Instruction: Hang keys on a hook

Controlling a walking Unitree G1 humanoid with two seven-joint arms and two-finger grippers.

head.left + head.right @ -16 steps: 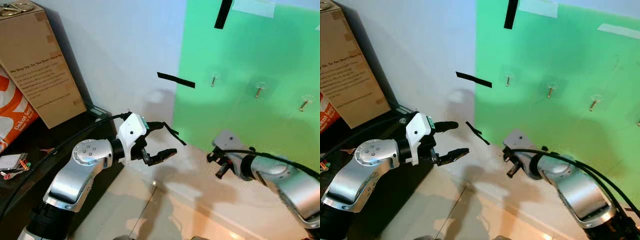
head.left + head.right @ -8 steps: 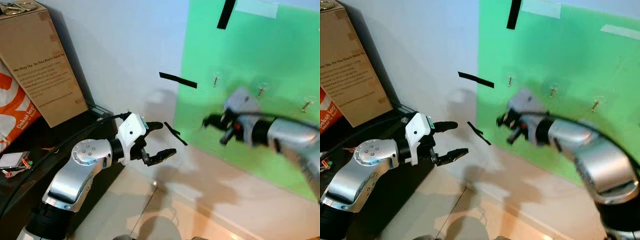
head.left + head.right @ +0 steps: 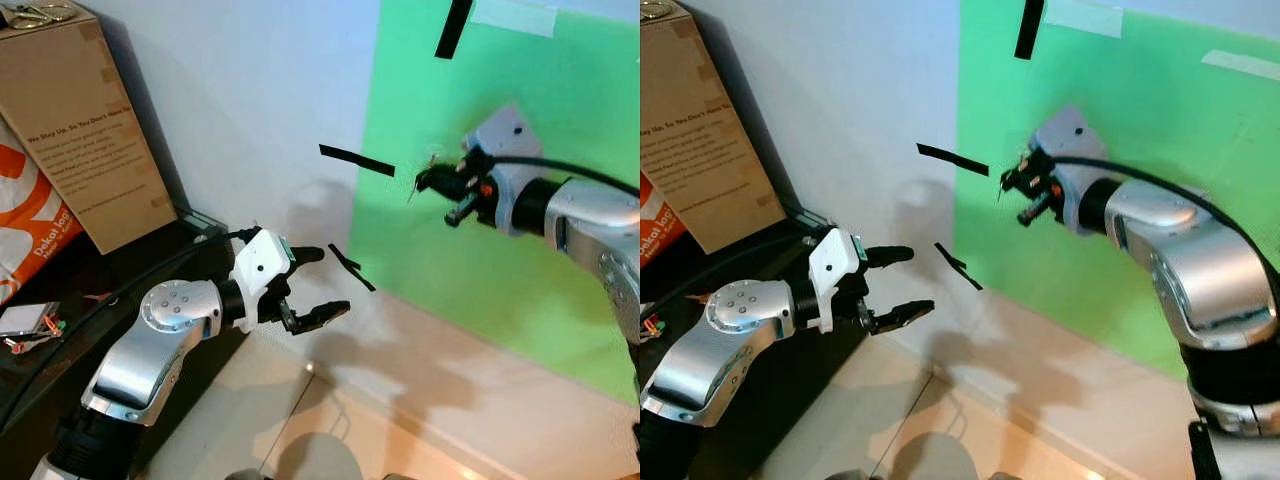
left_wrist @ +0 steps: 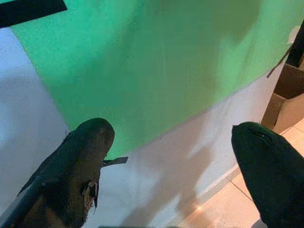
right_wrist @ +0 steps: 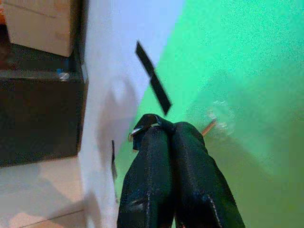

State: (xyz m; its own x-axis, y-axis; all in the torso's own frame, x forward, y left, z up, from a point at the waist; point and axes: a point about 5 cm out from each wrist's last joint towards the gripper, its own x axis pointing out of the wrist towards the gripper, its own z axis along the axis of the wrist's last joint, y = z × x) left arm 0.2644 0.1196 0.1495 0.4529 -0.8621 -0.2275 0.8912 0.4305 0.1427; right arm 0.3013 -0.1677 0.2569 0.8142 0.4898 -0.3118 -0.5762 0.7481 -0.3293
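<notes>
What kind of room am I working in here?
Probably a home room set up as a test corner: a green sheet taped to a white wall carries small hooks, a cardboard box stands on a dark cabinet, and the floor is tiled.

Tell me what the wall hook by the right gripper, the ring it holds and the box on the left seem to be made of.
The hook looks like a coppery metal peg in a clear plastic pad, judging by its shine. The key ring, pinched in the right gripper, glints silver, so probably steel. The box is plain brown cardboard, matte, with printed text.
</notes>
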